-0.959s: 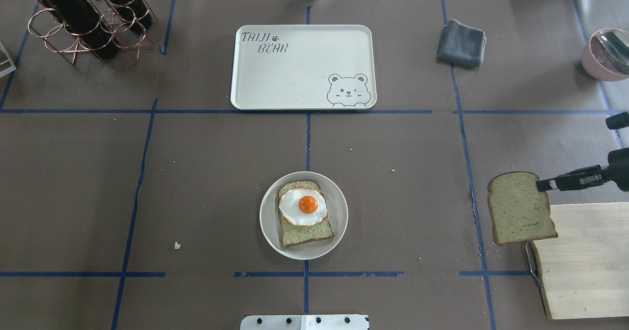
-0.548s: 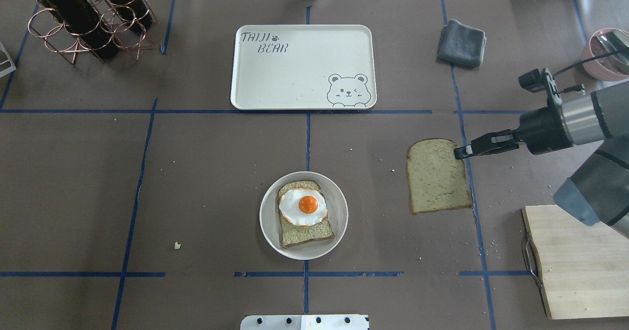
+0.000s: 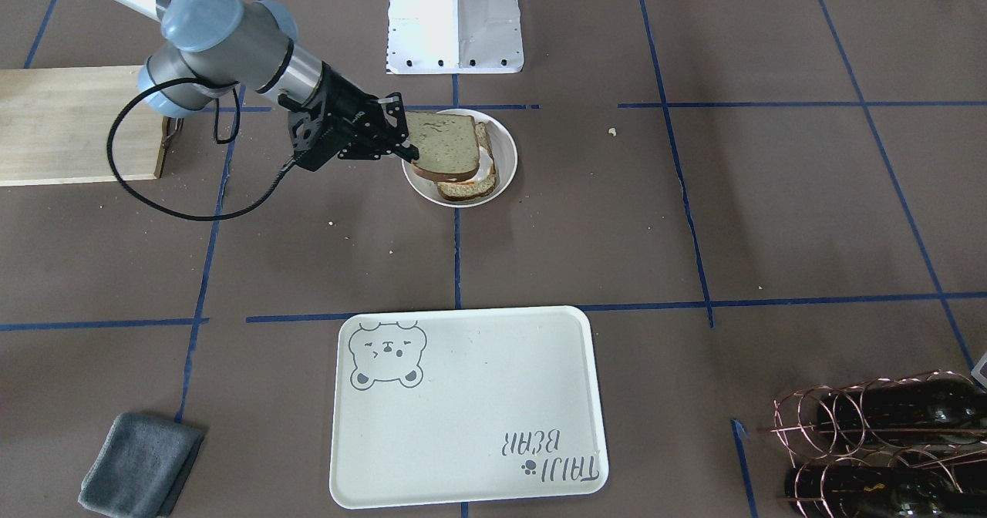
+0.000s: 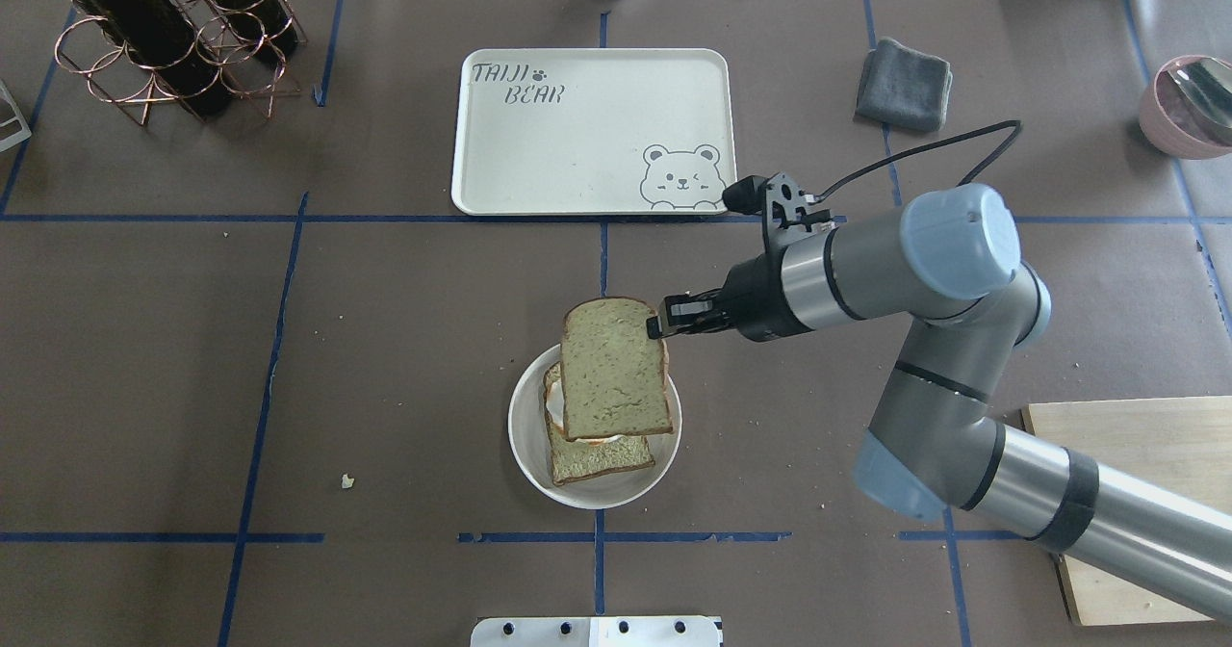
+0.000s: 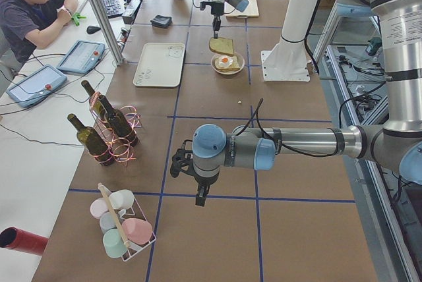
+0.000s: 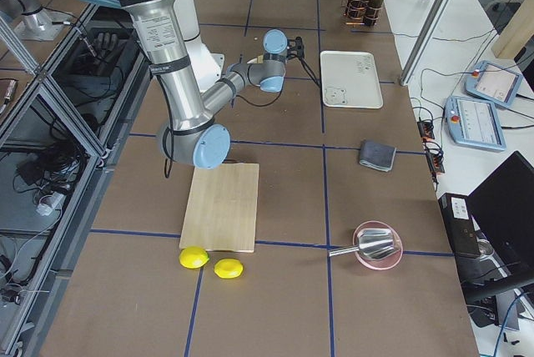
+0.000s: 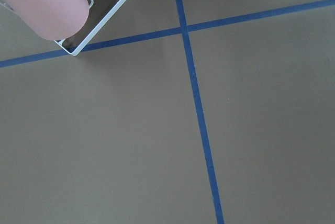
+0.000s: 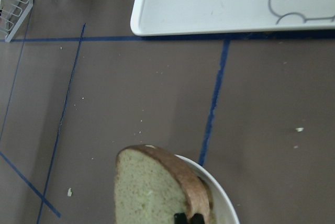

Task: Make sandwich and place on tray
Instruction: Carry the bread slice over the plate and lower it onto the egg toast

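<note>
My right gripper [image 4: 659, 326] is shut on the corner of a bread slice [image 4: 613, 370] and holds it tilted just over the small round white dish [image 4: 525, 445]. A second bread slice [image 4: 597, 459] lies in the dish. The held slice hides nearly all of the fried egg; only a white sliver [image 4: 551, 399] shows. The front view shows the gripper [image 3: 405, 148] and the held slice [image 3: 439, 144]. The cream tray [image 4: 577, 146] with the bear drawing lies beyond the dish. My left gripper [image 5: 200, 197] hangs over the table far to the left; I cannot tell whether it is open.
A copper rack with wine bottles [image 4: 164, 31] stands at the far left. A grey cloth [image 4: 905, 84] and a pink bowl [image 4: 1189, 103] lie at the far right. A wooden cutting board [image 4: 1145, 474] lies at the near right, under my right arm.
My right arm has carried the bread slice leftwards from above the cutting board to over the dish. The slice now covers the egg.
</note>
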Robot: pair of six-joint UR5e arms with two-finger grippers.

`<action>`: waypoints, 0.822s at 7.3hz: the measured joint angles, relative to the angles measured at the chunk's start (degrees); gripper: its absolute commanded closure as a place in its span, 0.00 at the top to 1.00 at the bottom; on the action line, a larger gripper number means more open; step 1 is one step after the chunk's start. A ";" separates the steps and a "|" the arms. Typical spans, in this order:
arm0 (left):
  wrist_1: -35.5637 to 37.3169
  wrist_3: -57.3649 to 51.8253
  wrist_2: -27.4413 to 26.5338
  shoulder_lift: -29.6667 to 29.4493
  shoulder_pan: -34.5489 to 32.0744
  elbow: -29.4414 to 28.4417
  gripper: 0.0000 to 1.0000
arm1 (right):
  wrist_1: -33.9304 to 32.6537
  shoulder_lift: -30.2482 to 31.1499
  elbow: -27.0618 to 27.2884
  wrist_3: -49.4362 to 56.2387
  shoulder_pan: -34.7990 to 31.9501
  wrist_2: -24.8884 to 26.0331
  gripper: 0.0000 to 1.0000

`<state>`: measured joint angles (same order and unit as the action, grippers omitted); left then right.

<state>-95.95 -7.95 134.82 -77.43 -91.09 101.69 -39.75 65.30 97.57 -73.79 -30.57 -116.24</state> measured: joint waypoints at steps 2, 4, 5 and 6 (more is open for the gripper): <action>-0.02 -0.01 0.00 0.00 -0.01 0.00 1.00 | -1.51 -0.96 -0.69 0.55 3.94 4.31 0.00; -0.02 -0.02 0.00 0.00 -0.04 0.00 1.00 | -1.79 -0.58 -1.51 0.73 4.85 5.28 0.00; -0.02 -0.04 0.00 0.00 -0.04 0.00 1.00 | -1.87 -0.34 -1.84 0.75 4.96 5.39 0.00; -0.02 -0.05 0.00 0.00 -0.05 0.00 1.00 | -1.90 -0.09 -2.40 0.75 5.05 5.47 0.00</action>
<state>-95.98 -8.00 134.83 -77.43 -91.14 101.69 -41.64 65.21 95.17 -73.04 -25.51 -110.77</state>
